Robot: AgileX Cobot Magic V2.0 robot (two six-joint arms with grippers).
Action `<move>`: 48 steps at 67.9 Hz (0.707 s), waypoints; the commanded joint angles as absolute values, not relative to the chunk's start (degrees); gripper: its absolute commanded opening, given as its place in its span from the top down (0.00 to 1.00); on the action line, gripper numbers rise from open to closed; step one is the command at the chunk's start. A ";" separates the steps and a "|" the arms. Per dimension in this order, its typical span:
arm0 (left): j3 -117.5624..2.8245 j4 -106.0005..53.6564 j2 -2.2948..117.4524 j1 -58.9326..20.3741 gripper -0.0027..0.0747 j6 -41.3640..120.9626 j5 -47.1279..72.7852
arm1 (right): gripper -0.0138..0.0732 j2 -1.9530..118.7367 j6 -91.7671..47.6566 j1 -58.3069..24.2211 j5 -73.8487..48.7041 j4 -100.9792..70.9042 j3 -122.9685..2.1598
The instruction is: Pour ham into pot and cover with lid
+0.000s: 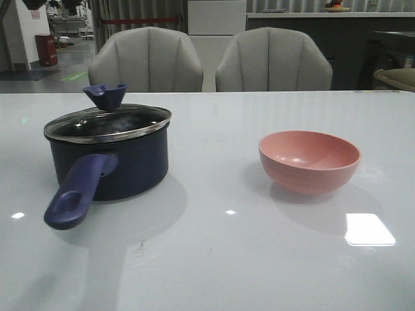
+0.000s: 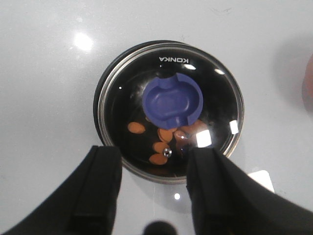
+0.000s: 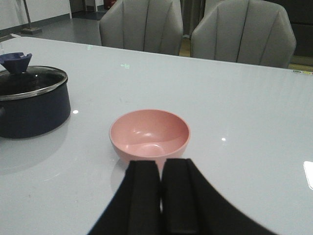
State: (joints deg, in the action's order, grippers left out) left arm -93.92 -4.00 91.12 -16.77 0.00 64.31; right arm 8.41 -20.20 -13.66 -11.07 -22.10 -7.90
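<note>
White tabletop (image 1: 214, 259): lid (image 2: 168, 110) covers the pot (image 1: 110, 165), orange ham (image 2: 159, 147) inside; pink bowl (image 1: 309, 161) well apart. Left gripper (image 2: 154, 191) hangs open, empty, above; right gripper (image 3: 161, 196) closed, empty.

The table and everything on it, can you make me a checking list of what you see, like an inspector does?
Surface: pale glossy table with light glare spots, nothing spilled that can be seen.
Pot: dark saucepan on the robot's left side, handle toward the camera.
Lid: glass lid sits on the pot, blue knob up.
Ham: orange pieces lie inside the pot, seen through the glass.
Pink bowl: pink bowl upright on the right side, apart from the pot, looks empty.
Clutter: nothing seen.
Left gripper: left gripper open, above the lid, holding nothing.
Right gripper: right gripper shut, empty, near the bowl.
Cables: nothing seen.
Surroundings: two grey chairs behind the table.
</note>
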 commanded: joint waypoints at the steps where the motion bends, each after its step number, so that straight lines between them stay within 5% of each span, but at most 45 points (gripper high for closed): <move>1: -86.79 -4.24 81.62 -17.17 0.54 0.00 56.65 | 0.66 8.99 -20.72 -13.61 -6.69 -22.49 -9.48; 48: -41.15 -4.35 36.14 -17.17 0.80 0.00 36.11 | 0.66 8.99 -20.72 -13.61 -6.69 -22.49 -9.48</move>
State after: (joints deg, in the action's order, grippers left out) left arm -43.52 -4.00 42.51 -16.77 0.00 43.39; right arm 8.41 -20.20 -13.66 -11.07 -22.10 -7.90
